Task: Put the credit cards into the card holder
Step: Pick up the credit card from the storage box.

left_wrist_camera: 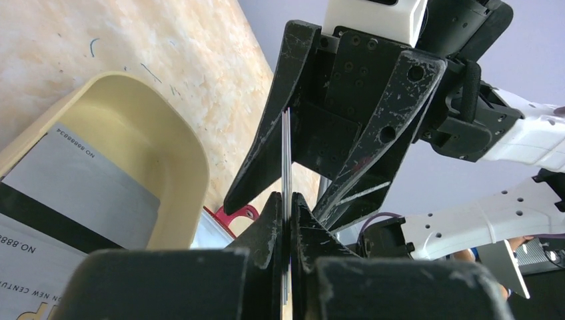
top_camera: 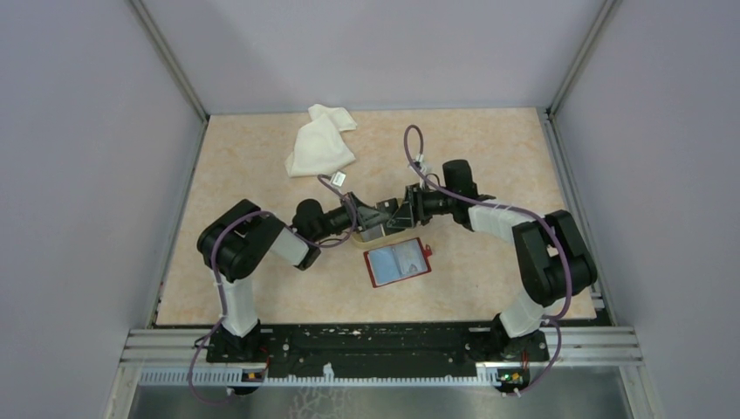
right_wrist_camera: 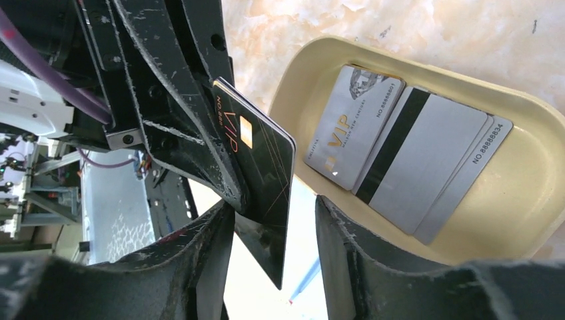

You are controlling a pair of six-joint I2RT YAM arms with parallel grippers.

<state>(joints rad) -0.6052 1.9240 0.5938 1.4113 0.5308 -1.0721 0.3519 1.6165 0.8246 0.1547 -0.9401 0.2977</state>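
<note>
The red card holder (top_camera: 399,262) lies open on the table, clear pockets up, just near of both grippers; its red snap tab (left_wrist_camera: 234,217) shows in the left wrist view. My left gripper (top_camera: 375,220) is shut on a black VIP card (right_wrist_camera: 263,167), seen edge-on (left_wrist_camera: 287,153) between its jaws (left_wrist_camera: 288,207). My right gripper (top_camera: 403,209) faces it, open, its fingers (right_wrist_camera: 213,247) either side of that card (right_wrist_camera: 272,203). Several grey and dark-striped cards (right_wrist_camera: 413,160) lie in the tan dish (right_wrist_camera: 300,73), also seen in the left wrist view (left_wrist_camera: 80,180).
The tan oval dish (top_camera: 403,232) sits under the two grippers, touching the holder's far edge. A crumpled white cloth (top_camera: 321,144) lies at the back left. Grey walls enclose the table on three sides.
</note>
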